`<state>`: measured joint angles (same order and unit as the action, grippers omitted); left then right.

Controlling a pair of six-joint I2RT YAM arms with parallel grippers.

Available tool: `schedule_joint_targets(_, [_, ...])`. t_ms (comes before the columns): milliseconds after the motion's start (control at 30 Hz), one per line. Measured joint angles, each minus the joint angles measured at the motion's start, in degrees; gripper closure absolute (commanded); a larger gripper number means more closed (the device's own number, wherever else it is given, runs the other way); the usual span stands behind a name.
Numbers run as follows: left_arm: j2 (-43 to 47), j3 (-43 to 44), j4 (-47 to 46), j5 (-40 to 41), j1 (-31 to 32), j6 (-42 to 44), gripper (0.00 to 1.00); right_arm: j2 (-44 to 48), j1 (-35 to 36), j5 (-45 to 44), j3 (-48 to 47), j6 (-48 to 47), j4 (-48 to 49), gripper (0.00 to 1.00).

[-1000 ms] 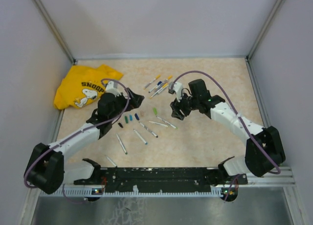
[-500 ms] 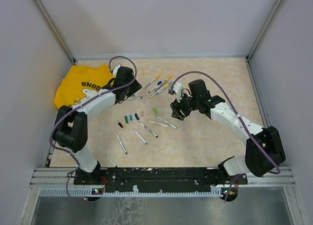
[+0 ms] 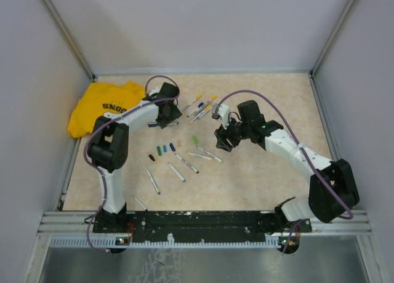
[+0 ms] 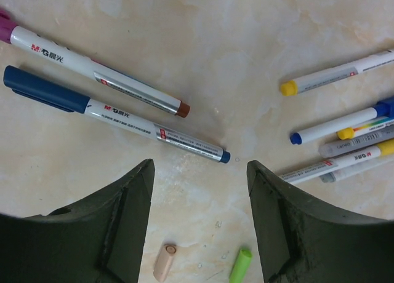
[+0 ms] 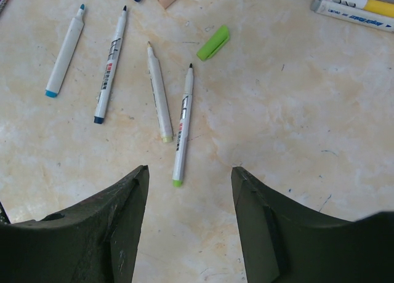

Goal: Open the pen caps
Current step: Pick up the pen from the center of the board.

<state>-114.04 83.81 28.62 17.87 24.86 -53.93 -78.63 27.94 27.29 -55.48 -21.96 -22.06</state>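
Several loose pen caps lie in a row mid-table, from a black cap [image 3: 151, 157] to a green cap [image 3: 195, 139]. The left wrist view shows a peach cap [image 4: 164, 261] and the green cap [image 4: 241, 264] below my open, empty left gripper [image 4: 200, 166]. A blue-capped pen [image 4: 117, 117] and a purple-capped pen [image 4: 98, 71] lie just ahead of it. More capped pens [image 3: 200, 107] lie to the right. My left gripper [image 3: 174, 114] hovers beside them. My right gripper [image 3: 220, 140] is open and empty over uncapped barrels [image 5: 183, 126], with the green cap [image 5: 213, 42] ahead.
A yellow printed shirt [image 3: 101, 111] lies at the back left corner. Further uncapped barrels [image 3: 176, 171] lie scattered toward the front of the table. White walls enclose the table on three sides.
My left arm has swung from the table's middle left toward the back and now reaches next to the capped pens. The right arm has barely moved.
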Motion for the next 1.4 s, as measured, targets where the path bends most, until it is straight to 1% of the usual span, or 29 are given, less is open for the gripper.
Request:
schedule_joint_targets(400, [-6.0, 7.1, 7.4, 1.8, -0.3, -0.3, 0.32, 0.0, 0.0, 0.0, 0.0, 0.0, 0.0, 0.44])
schedule_joint_targets(533, [-6.6, 7.3, 8.8, 1.8, -0.4, -0.3, 0.33, 0.2, 0.0, 0.0, 0.3, -0.1, 0.2, 0.44])
schedule_joint_targets(700, [-7.1, 8.6, 10.8, 1.8, -0.4, -0.3, 0.38, 0.5, 0.0, 0.0, 0.8, -0.1, 0.1, 0.44])
schedule_joint_targets(800, [-7.1, 8.9, 11.7, 1.8, -0.5, -0.3, 0.42, 0.6, 0.0, 0.0, 0.8, -0.1, 0.1, 0.44])
schedule_joint_targets(933, [-7.1, 9.0, 12.5, 1.7, -0.5, -0.3, 0.46, 0.6, 0.0, 0.0, 0.8, -0.1, 0.1, 0.44])
schedule_joint_targets(1167, [-6.9, 8.8, 12.8, 1.8, -0.5, -0.3, 0.46, 0.6, 0.0, 0.0, 0.8, -0.1, 0.1, 0.44])
schedule_joint_targets(1400, [-5.9, 6.2, 13.2, 2.2, -0.8, -0.3, 0.46, 0.6, 0.0, 0.0, 0.8, -0.1, 0.1, 0.44])
